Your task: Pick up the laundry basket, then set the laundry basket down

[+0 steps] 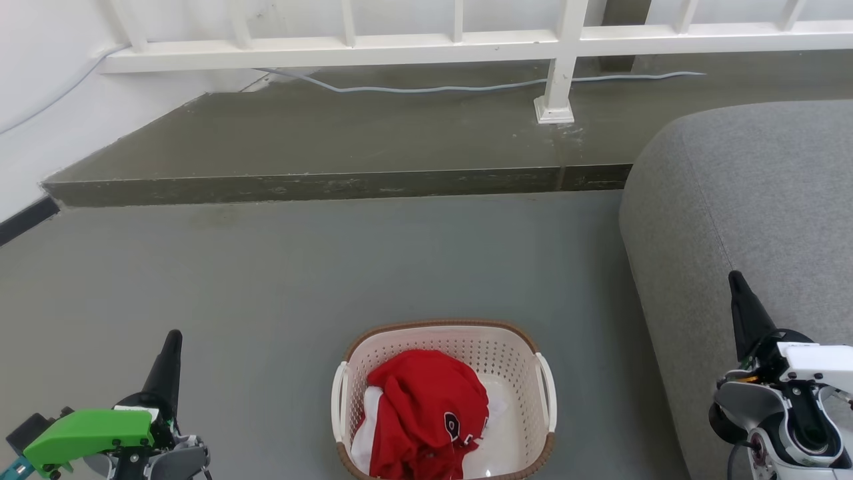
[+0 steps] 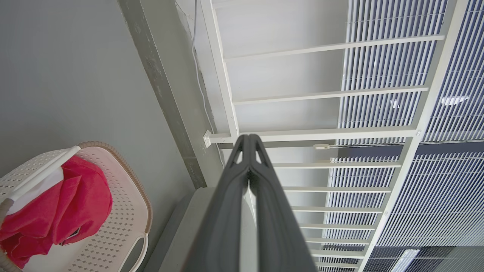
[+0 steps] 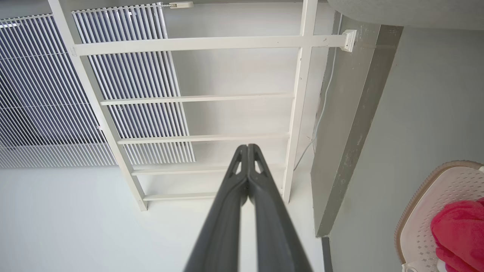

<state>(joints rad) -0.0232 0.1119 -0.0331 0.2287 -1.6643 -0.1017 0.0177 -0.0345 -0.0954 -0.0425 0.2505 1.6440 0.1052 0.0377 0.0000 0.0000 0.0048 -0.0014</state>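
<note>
The laundry basket [image 1: 513, 360] stands on the grey floor at the bottom centre of the head view, cream with a brown rim and white side handles, holding a red garment [image 1: 426, 413] over white cloth. It shows again as the laundry basket [image 2: 124, 223] at the lower left of the left wrist view, and as the laundry basket [image 3: 423, 226] at the lower right of the right wrist view. My left gripper [image 1: 172, 340] is shut, well to the basket's left. My right gripper [image 1: 735, 279] is shut, to its right, in front of the sofa. Both hold nothing and point away from the basket.
A grey sofa [image 1: 753, 200] fills the right side, close to the basket. A raised concrete step [image 1: 333, 180] runs across the far floor, with a white railing [image 1: 560, 60] and a loose cable [image 1: 433, 87] on it. A white wall [image 1: 40, 100] closes the left.
</note>
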